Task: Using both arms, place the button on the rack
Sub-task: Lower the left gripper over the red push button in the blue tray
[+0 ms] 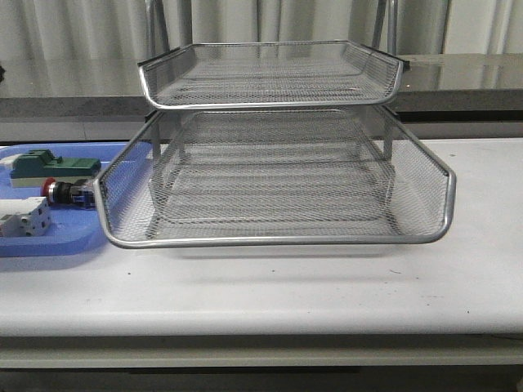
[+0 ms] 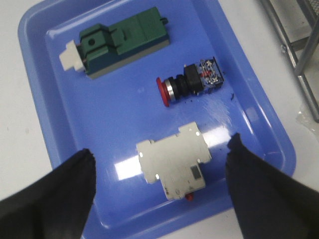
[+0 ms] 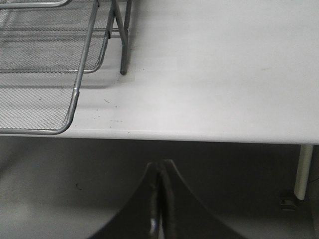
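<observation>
Left wrist — button (image 2: 192, 83) beyond claw (image 2: 159, 191)

button (image 2: 191, 83) lying on its side in the blue tray (image 2: 124, 119), round red mushroom head pointing toward 9 o'clock in the left wrist view, black cylindrical body, blue rear block at 3 o'clock end. nothing gripping it. in front view it sits at 9 o'clock of the rack (image 1: 270, 175), just beside its lower tier's corner. rack silver wire mesh, upright on table, lower tier pulled forward, upper tier set back.
</observation>
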Robot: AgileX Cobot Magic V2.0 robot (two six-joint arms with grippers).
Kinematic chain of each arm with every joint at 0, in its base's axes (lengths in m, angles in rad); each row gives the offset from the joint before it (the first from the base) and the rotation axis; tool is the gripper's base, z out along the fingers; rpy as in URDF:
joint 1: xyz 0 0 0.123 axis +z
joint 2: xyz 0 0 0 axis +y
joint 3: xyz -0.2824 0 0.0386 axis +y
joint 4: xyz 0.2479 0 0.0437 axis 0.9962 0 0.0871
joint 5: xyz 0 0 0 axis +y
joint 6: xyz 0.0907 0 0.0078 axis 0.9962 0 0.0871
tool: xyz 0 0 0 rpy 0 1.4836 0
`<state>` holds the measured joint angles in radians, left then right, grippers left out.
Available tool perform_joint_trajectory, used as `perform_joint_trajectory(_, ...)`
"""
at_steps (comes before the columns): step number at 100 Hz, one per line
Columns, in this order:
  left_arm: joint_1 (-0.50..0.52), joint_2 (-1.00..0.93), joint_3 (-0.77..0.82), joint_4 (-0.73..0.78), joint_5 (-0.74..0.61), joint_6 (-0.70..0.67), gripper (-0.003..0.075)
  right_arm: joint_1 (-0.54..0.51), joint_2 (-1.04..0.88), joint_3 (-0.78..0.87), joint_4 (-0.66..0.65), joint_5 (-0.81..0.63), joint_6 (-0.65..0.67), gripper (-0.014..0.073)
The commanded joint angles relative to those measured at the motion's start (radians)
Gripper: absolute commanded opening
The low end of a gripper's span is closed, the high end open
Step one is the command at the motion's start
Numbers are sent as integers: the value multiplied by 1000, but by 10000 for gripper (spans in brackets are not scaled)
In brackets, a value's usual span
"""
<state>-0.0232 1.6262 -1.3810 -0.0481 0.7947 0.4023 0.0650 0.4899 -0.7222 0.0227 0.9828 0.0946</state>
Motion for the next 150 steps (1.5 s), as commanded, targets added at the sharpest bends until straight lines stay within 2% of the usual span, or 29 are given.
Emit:
perform_joint_trajectory(1,-18,41,-115,-24,-12,103,512,2,4,-33,-4,-57,-2,-71)
perform_joint_trajectory(30,-68,276,-383,-27,114,387,512,2,4,-33,-4,-57,-2,-71)
perform_joint_trajectory(51,-87,399,-480,-27,196,507,512,2,4,-33,-4,-57,-2,-71)
perform_joint_trajectory(82,-87,492,-501,-27,200,567,512,2,4,-33,-4,-57,-2,-71)
perform_joint_trajectory(150,-86,585,-501,-27,141,589,512,2,4,-33,-4,-57,-2,-71)
